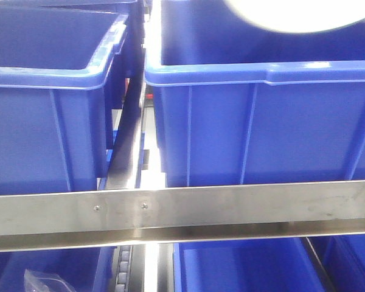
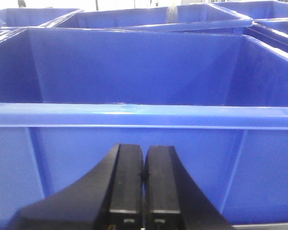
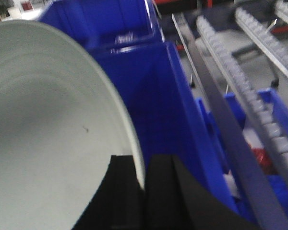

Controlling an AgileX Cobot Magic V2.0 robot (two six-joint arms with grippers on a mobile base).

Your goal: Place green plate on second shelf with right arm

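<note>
Above the blue bin [image 3: 149, 120], the right gripper [image 3: 145, 191] pinches the green plate [image 3: 53, 143] by its rim, tilted on edge.

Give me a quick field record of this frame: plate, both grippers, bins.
green plate: pinched at its rim, tilted, above a blue bin
right gripper: shut on the plate rim
left gripper: shut, holding nothing, facing a blue bin wall
front view: plate edge at top, over the right-hand bin; metal shelf rail below
</note>
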